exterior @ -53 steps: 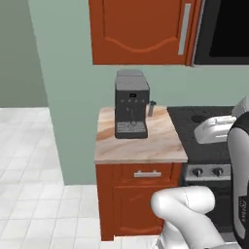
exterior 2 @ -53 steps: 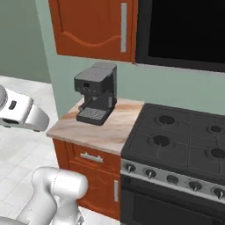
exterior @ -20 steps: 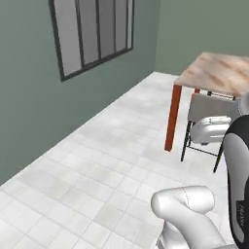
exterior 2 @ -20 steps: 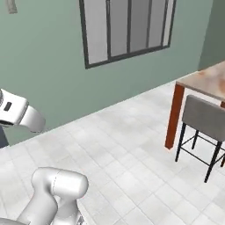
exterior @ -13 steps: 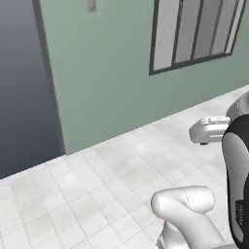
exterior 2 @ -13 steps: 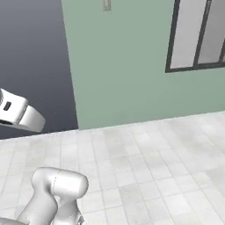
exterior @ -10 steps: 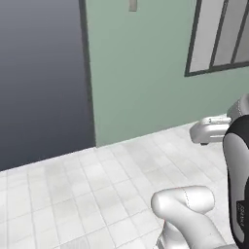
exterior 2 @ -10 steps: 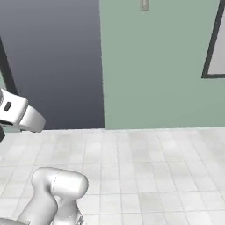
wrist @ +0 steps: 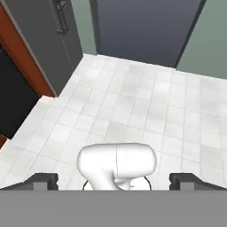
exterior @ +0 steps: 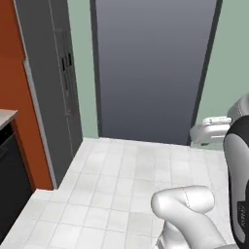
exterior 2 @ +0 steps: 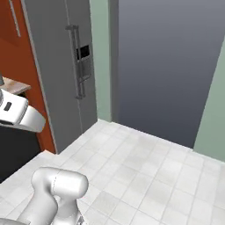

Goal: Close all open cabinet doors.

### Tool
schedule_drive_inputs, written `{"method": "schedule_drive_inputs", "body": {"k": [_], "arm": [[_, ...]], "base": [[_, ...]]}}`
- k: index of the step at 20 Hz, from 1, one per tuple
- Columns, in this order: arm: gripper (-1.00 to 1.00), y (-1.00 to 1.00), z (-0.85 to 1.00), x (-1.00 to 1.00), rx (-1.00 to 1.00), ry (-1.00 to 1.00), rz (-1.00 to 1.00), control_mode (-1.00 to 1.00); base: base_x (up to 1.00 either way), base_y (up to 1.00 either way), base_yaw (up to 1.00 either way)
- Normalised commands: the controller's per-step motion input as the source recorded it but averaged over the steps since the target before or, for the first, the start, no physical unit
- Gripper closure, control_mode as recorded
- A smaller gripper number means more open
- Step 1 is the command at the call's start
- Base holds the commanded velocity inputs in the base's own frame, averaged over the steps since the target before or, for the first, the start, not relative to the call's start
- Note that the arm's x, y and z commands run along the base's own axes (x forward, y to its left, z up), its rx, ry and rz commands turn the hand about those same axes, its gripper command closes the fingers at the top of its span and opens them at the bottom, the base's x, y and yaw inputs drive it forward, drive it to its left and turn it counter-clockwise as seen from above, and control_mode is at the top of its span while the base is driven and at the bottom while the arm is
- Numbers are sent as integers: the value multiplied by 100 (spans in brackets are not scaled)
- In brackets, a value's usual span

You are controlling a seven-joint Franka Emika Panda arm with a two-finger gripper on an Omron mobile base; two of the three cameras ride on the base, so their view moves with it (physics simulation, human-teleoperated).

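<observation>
A tall reddish-brown cabinet front [exterior 2: 13,48] with a long vertical grey handle [exterior 2: 15,17] stands at the far left, next to the fridge. I cannot tell whether it is a door standing ajar. The same reddish-brown panel [exterior: 13,78] rises at the left edge of the left base view. My gripper [wrist: 114,180] is open, its two dark fingertips [wrist: 44,181] wide apart with nothing between them. It hangs over the white tiled floor, far from any cabinet. The white hand [exterior: 210,130] is held close to the arm at mid height.
A grey fridge [exterior 2: 66,66] with vertical bar handles stands left of a dark doorway [exterior: 151,68]. A black appliance front [exterior: 9,185] sits under a counter edge [exterior 2: 13,85] at the far left. White floor tiles [wrist: 146,106] stretch up to the doorway.
The base has turned, so the whole scene shifted: from the coffee-machine counter and stove, past a window and table, to the doorway and fridge. The arm has kept its pose.
</observation>
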Motion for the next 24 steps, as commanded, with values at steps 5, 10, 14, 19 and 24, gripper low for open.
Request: {"method": "schedule_drive_inputs", "body": {"k": [5,10,14,19,24], "arm": [[-100,0,0,0,0,0,0,100],[-100,0,0,0,0,0,0,100],[-100,0,0,0,0,0,0,100],[-100,0,0,0,0,0,0,100],[-100,0,0,0,0,0,0,100]], "base": [[8,8,53],[18,1,45],[34,8,60],[41,1,58],[71,-6,43]]}}
